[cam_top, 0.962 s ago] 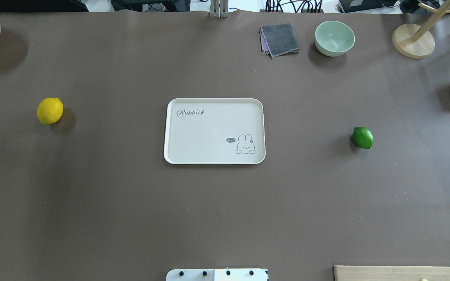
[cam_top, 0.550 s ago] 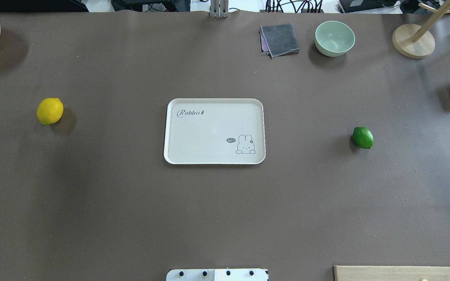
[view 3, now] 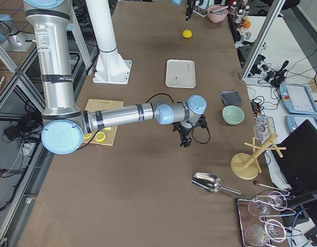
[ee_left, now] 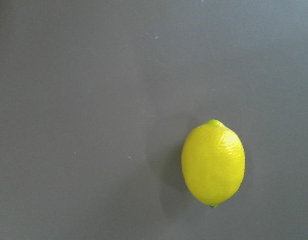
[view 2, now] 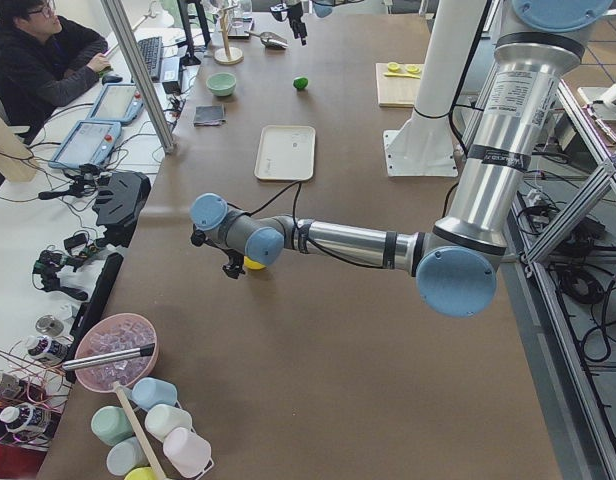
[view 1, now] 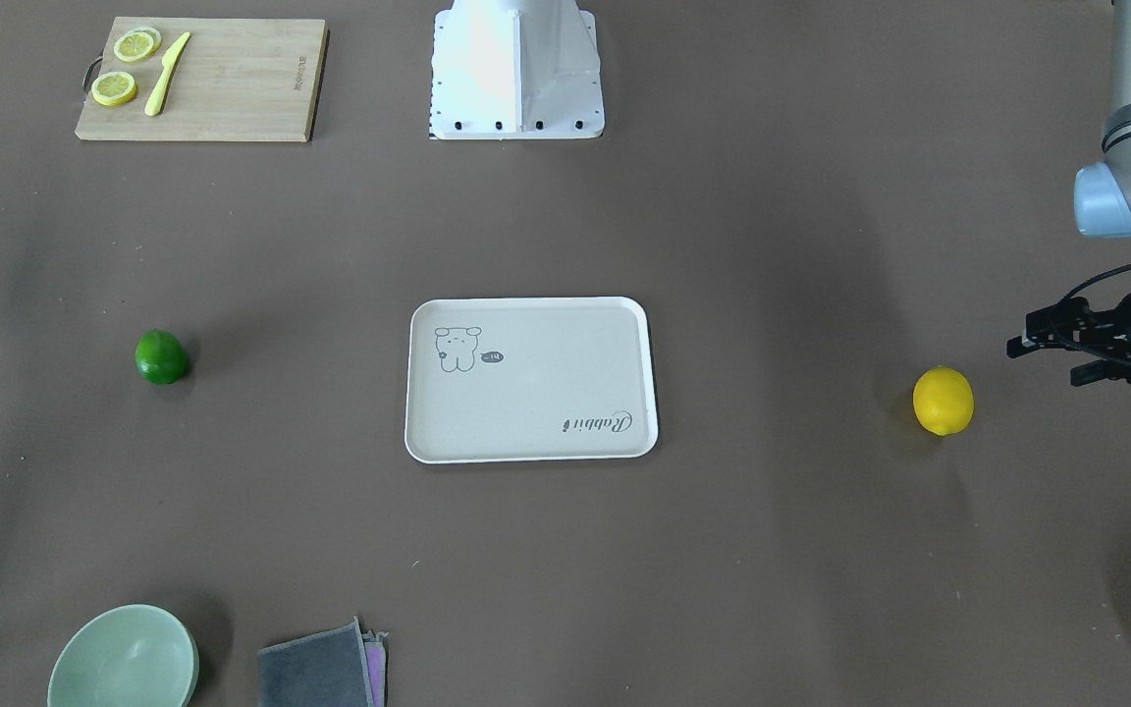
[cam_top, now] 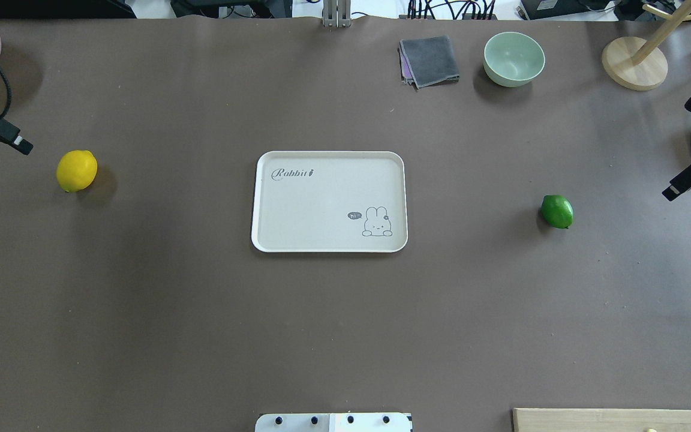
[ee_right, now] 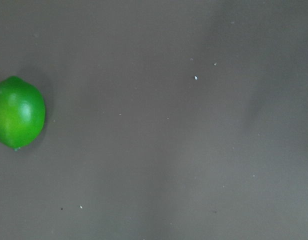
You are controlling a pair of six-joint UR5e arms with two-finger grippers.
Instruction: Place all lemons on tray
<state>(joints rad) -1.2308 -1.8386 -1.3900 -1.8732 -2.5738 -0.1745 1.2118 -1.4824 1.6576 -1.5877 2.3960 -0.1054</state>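
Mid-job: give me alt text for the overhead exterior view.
An empty cream tray lies centre frame, the yellow lemon well to its left, the green lemon well to its right. The left gripper and right gripper show at the side edges, touching neither.

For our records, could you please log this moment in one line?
tray: empty | yellow lemon: on table, open left hand near | green lemon: on table, right hand open
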